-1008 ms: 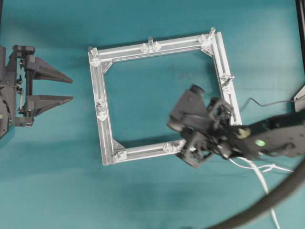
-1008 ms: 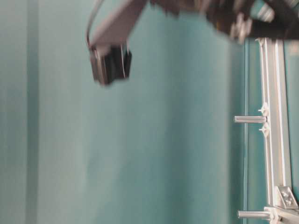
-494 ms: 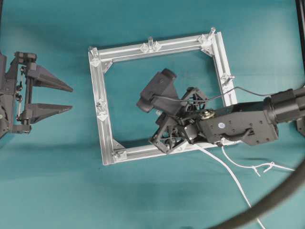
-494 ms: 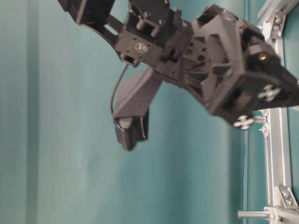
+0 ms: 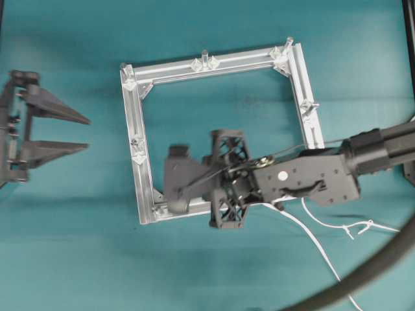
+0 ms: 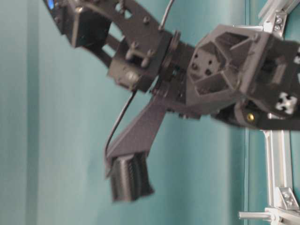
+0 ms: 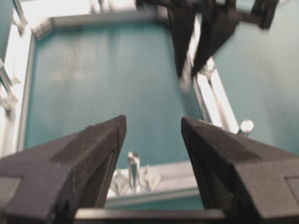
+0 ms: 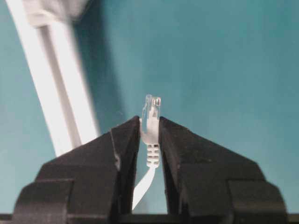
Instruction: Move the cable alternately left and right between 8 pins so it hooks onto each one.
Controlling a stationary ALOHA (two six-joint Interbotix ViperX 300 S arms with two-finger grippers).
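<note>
Right jaws pinch the cable's plug end above the frame's lower bar; left jaws stand wide and empty.

The right gripper (image 8: 149, 128) is closed on the cable (image 8: 150, 140) just behind its clear plug, the white cord trailing off right across the teal surface (image 5: 78, 259). To route well, keep the pinch firm, carry the cord low past each of the pins (image 5: 204, 57) on the aluminium frame (image 5: 146, 175), and leave slack. The left gripper (image 5: 81, 133) waits well apart. No legible writing or branding.

Robotics lab: teal tabletop (image 5: 78, 259), aluminium frame (image 5: 144, 168)
</note>
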